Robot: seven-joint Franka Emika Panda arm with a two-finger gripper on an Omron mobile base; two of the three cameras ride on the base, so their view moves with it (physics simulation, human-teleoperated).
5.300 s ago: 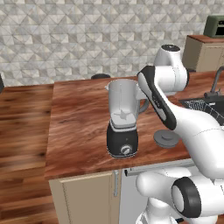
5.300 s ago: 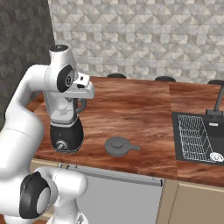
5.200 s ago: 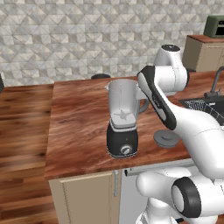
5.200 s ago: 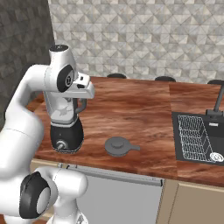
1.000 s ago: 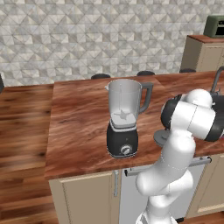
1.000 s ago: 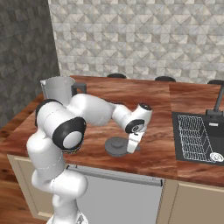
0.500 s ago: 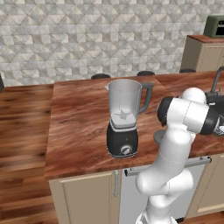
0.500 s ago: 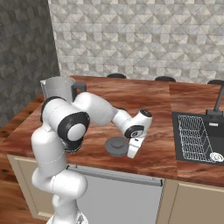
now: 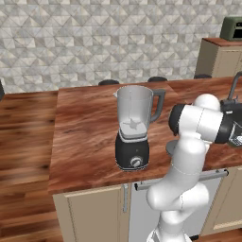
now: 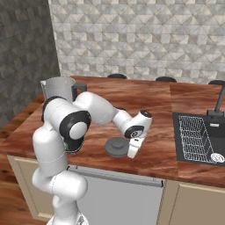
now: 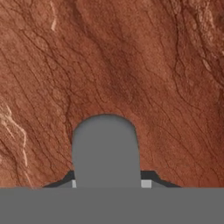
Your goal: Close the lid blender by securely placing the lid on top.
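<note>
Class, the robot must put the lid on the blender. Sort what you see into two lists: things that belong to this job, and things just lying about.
Belongs to the job:
- lid, flat on the counter
- blender, jar open on top
- end effector, shut on the lid's tab

Just lying about:
- sink rack
- round black caps at the counter's far edge

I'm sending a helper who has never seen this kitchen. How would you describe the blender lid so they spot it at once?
On the wooden counter, look near the front edge, between the blender and the sink. The lid lies flat there beside the robot's hand: a dark grey disc with a raised centre knob, unlike the black caps along the far edge.
</note>
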